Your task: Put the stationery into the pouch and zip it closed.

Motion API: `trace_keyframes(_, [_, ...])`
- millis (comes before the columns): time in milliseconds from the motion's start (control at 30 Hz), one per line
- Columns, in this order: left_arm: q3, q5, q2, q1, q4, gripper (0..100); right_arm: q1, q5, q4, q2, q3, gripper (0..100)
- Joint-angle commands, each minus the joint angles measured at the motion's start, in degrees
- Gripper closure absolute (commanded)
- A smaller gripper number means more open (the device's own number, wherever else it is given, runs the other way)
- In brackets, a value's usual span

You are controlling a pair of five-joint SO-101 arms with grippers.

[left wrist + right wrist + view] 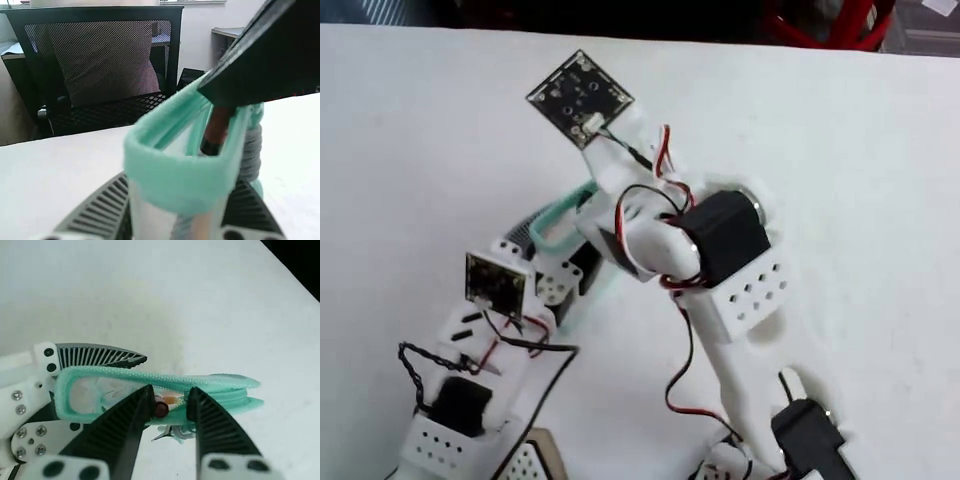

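The right gripper (171, 391) was closed narrowly on a brown pen (161, 409), with its black fingers (125, 430) pointed down into the open mouth of the mint-green pouch (150, 376). The pen stood tilted, its lower end inside the pouch and its upper end hidden behind one finger. The left gripper (548, 250) clamped one end of the pouch between its grey ribbed fingers (95, 215), with the mouth facing up and gaping. The pouch sat left of centre on the white table (840, 150), under the right arm's wrist, zip undone. A black mesh chair (100, 55) stood beyond the table's far edge.
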Motion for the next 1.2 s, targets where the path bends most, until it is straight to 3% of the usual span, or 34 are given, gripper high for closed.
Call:
trace_keyframes(0, [-0.44, -0.53, -0.48, -1.71, -2.02, 79, -0.4, 0.7, -0.48, 0.04, 2.55, 93.7])
trace_keyframes(67, [-0.44, -0.62, -0.48, -1.8, -2.02, 79, -0.13, 0.44, -2.51, -0.13, 2.37, 98.2])
trace_keyframes(367, [-0.35, -0.88, -0.48, -1.63, -2.02, 79, -0.04, -1.67, -3.91, -0.57, -4.31, 98.1])
trace_keyframes(600, [-0.35, -0.62, -0.48, -1.8, -2.02, 79, -0.48, -4.92, 0.92, -0.04, -12.75, 98.1])
trace_keyframes(900, [-0.35, -0.62, -0.48, -1.89, -2.11, 79, 0.04, 0.0, 1.1, 4.53, -1.41, 98.1])
trace_keyframes(1167, [-0.44, 0.62, -0.48, -1.54, -2.11, 78, -0.31, -2.99, -0.48, 12.79, -7.03, 98.1])
